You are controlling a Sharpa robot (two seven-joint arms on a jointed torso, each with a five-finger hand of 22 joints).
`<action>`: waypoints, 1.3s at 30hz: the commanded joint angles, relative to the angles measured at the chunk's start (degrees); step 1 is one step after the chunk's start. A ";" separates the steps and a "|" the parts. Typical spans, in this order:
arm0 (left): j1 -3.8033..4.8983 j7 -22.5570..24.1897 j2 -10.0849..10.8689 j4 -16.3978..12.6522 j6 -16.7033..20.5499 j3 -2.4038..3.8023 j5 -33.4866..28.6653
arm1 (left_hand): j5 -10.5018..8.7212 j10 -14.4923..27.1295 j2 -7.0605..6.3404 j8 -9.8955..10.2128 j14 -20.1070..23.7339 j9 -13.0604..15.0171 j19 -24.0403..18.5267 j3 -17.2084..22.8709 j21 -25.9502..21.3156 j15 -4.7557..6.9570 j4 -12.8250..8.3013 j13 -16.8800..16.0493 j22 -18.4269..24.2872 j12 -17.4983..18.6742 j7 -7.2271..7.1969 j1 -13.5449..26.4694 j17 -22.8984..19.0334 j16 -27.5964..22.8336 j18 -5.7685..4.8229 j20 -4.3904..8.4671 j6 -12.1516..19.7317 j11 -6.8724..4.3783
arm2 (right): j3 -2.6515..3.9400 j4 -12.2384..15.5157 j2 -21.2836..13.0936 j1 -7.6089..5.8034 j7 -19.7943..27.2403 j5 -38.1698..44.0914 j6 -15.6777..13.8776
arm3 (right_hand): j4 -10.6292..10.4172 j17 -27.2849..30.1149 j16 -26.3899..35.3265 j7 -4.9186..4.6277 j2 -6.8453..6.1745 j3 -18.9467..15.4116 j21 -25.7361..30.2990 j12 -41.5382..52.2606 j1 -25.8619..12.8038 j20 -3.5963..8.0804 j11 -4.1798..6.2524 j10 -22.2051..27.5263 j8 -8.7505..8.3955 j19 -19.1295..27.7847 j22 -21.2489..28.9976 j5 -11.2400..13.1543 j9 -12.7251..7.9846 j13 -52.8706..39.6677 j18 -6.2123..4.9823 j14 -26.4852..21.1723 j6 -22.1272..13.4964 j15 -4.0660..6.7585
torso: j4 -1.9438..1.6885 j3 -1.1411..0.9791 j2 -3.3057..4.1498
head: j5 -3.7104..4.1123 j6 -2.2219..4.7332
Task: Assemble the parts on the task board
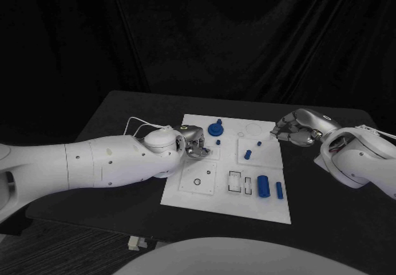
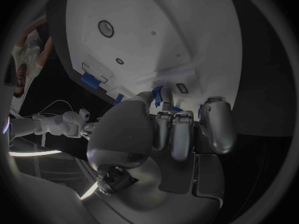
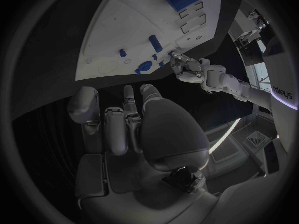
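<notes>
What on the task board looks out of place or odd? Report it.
Nothing stands out. The task board lies flat on the table, its blue parts lying or standing on it. The left hand is over the board with a small blue piece at its fingertips; the right hand is beside the board's far right edge.

Board (image 1: 221, 195): white, thin black outlines
Parts (image 1: 263, 186): blue
Worktop (image 1: 123, 109): black
Hands (image 1: 191, 143): silver
Arms (image 1: 99, 163): white
Piece at left fingers (image 2: 158, 92): blue, apparently
</notes>
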State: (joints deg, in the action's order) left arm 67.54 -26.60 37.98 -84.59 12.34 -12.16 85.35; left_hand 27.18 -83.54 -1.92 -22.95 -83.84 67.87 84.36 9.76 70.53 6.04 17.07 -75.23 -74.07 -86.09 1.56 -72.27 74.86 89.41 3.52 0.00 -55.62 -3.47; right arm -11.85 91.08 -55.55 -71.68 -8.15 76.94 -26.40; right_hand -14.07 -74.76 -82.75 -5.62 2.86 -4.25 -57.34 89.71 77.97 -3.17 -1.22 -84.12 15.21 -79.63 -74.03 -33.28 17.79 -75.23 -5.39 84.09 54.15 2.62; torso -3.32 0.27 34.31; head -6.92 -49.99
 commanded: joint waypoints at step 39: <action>1.85 1.39 1.77 -3.18 1.59 0.04 -1.17 | 3.53 -4.38 -7.71 0.85 -5.71 -1.16 -0.81 25.61 -0.39 0.49 -8.72 -11.27 -10.65 0.30 -1.14 2.06 13.84 -0.28 0.47 0.08 -2.50 -0.33 | 0.04 -0.23 0.24 0.16 -0.99 0.14 0.22 | -0.09 -6.77 0.82 0.47 0.27 2.19 1.49 0.29 1.95 0.05 0.49 -5.88 0.94 0.03 -7.55 -1.01 0.87 -14.77 -0.92 3.78 0.34 0.49 | 0.06 -0.02 -0.06 | 0.21 -0.01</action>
State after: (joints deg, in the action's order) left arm 69.17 -26.56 39.76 -87.57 13.38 -12.17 85.14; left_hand 27.39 -83.55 -8.48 -21.73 -83.84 66.36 84.19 26.60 70.52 6.04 11.59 -75.23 -74.07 -86.04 2.69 -67.97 74.86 89.40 3.51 -0.17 -56.75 -3.46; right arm -11.85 90.88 -55.32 -71.66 -8.26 76.94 -26.26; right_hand -14.07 -74.76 -82.75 -5.14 2.35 -4.25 -57.33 89.71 78.50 -3.17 -1.22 -84.12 15.21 -79.63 -74.03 -33.28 17.80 -75.22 -5.39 84.09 54.65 2.62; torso -3.29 0.27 34.27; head -6.69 -49.99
